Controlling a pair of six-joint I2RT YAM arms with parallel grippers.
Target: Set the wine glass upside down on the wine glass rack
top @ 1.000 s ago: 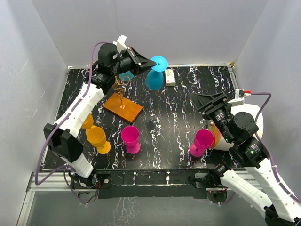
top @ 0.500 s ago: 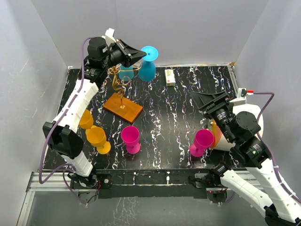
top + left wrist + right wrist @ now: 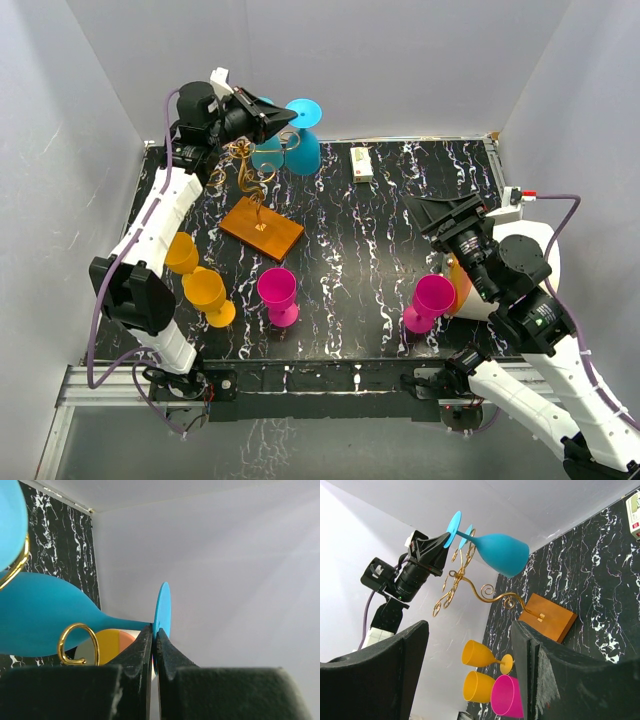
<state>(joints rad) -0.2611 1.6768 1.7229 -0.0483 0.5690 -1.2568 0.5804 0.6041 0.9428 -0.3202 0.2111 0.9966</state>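
So the left gripper [image 3: 288, 115] is pinching the blue wine glass [image 3: 300, 152] by its foot, up beside the wine glass rack [image 3: 248, 170]; right gripper [image 3: 440, 212] is spread wide.

Two yellow glasses [image 3: 205, 290] and two magenta glasses [image 3: 277, 288] are resting on the marbled table [image 3: 350, 250]; a small white box [image 3: 361, 163] is lying near its far edge.

the wine glass [image 3: 303, 155] is cyan, the wire rack [image 3: 250, 178] gold on an orange-brown base [image 3: 262, 229], the tabletop [image 3: 350, 262] black, seemingly white-veined.
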